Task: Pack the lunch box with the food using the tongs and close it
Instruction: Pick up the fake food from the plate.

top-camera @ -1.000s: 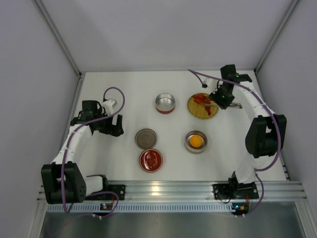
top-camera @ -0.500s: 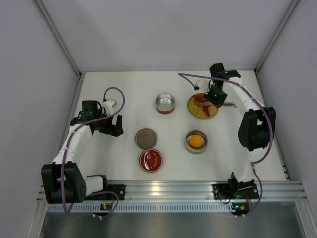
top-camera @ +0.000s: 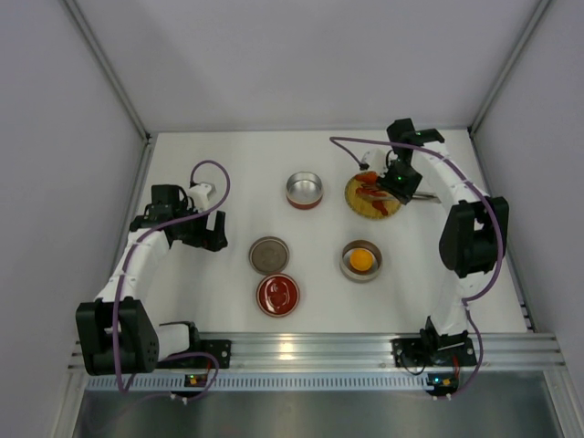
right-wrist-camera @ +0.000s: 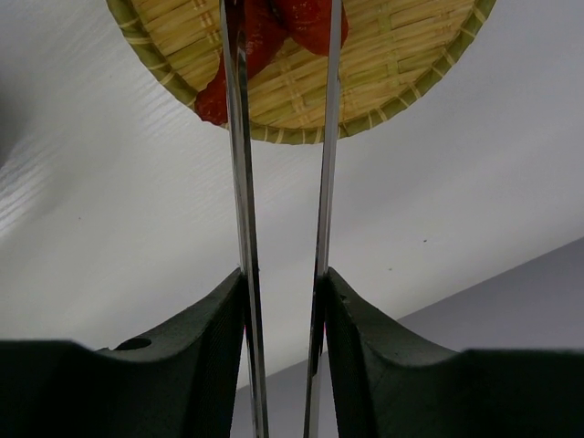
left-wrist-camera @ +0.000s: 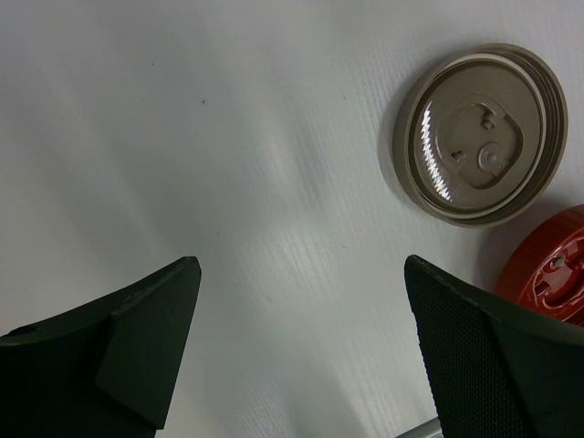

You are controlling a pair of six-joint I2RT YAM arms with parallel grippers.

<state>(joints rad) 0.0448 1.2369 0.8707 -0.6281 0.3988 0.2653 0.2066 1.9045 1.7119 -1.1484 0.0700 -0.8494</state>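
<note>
Woven plate (top-camera: 384, 208) at back right of the table (top-camera: 219, 155) is carrying the red pieces (top-camera: 370, 190). In the right wrist view they're lying on the plate's near half, w/ one reaching the rim. Metal bowl (top-camera: 361, 273) in front of the plate is holding the round orange-yellow piece (top-camera: 362, 260). Red-rimmed metal bowl (top-camera: 304, 190) left of the plate is showing bare metal inside. Tan lid (top-camera: 269, 255) and red lid (top-camera: 277, 294) are lying nr the centre, just beside each other, the red one nearer the arm bases.

White table is running open across the back-left corner and along the left side. On the right, only a narrow strip is lying btwn the plate and the wall, and the R arm is crossing it.

R arm is reaching far out along the right side, elbow bent, wrist turning in twd the plate. Right gripper (right-wrist-camera: 285, 278) is clamping the tongs (right-wrist-camera: 239, 182), fingers pressing both thin arms from outside. The tong arms are running nearly parallel w/ a narrow gap, heading over the red pieces. Their tips are running out of frame, so can't tell if they're touching food.

L arm is bending low over the table left of the tan lid. Left gripper (left-wrist-camera: 299, 269) is standing wide apart, holding nothing.
</note>
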